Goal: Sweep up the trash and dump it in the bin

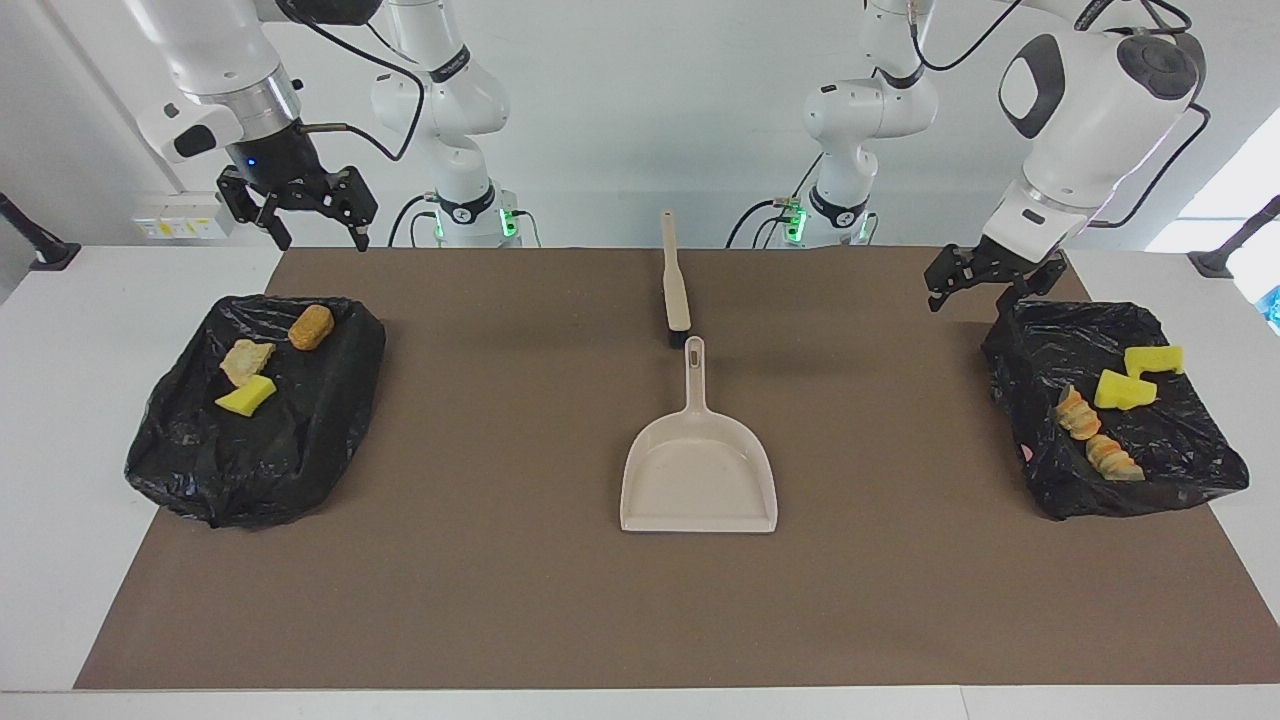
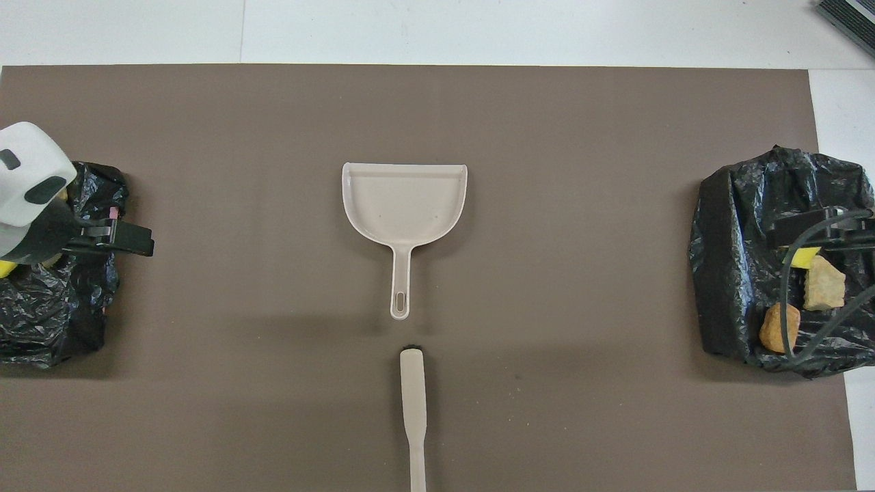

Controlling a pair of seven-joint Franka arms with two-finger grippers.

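We find the trash already resting in two black-bag-lined bins at the two ends of the brown mat [image 1: 640, 600], which suggests to us that the dumping is done. In the facing view, at about nine o'clock from the dustpan, the bin at the right arm's end [image 1: 190, 470] holds an orange-brown lump [image 1: 311, 327], a pale beige lump [image 1: 246, 360] and a yellow foam chunk [image 1: 246, 398]; at about three o'clock, the bin at the left arm's end [image 1: 1180, 470] holds two yellow foam chunks [image 1: 1125, 390] and [image 1: 1153, 359] and two tan-orange crumbly lumps [image 1: 1078, 412] and [image 1: 1113, 457]. The dustpan [image 1: 700, 470] lies flat at mid-mat, empty, its handle pointing to twelve o'clock toward the robots. The brush [image 1: 675, 285] lies in line just at the handle's end, bristle end toward it; we judge the tools were set there so either arm could reach them. We see no scrap on the bare mat. The right gripper [image 1: 312, 222] hangs in the air above the middle of its bin's length, fingers apart and holding nothing. The left gripper [image 1: 985, 283] hangs well above the mat-side edge of its bin, fingers also apart and empty. Both arms stand clear of the tools, which reads to us as a waiting posture.
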